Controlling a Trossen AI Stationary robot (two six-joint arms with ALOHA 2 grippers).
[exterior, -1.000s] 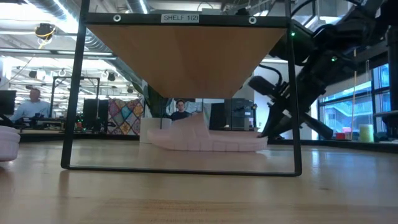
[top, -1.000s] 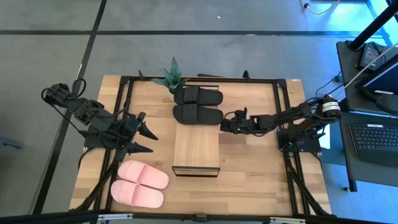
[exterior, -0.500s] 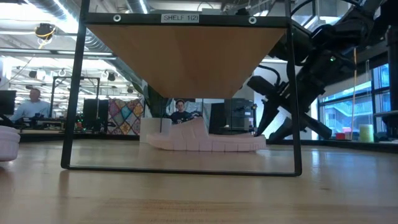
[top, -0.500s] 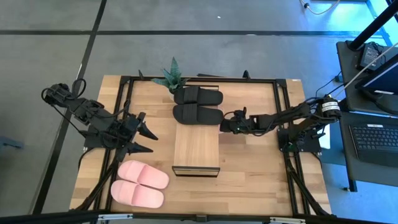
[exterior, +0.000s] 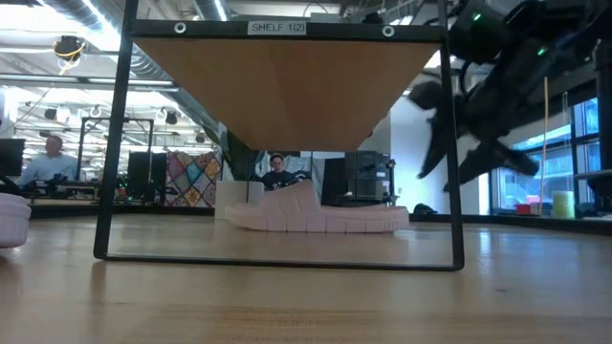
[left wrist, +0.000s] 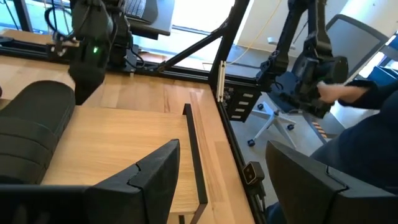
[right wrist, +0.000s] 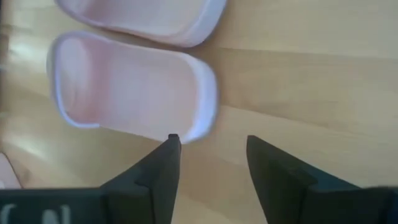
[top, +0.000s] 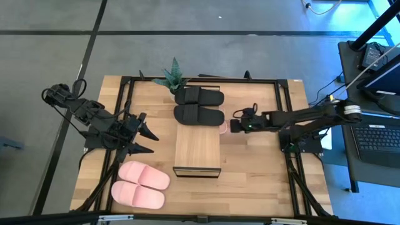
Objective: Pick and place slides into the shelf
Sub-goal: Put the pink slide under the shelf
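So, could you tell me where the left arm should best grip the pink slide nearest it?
Probably by the raised strap, coming from above: the pink slide lies flat, sole down, so the strap stands proud. Its partner lies close alongside, leaving little room for fingers at that edge. The left gripper waits open nearby.

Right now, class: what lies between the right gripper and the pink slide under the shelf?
Only bare wooden tabletop. The right wrist view shows the right gripper, fingers open, just short of the pink slide, with nothing between them.
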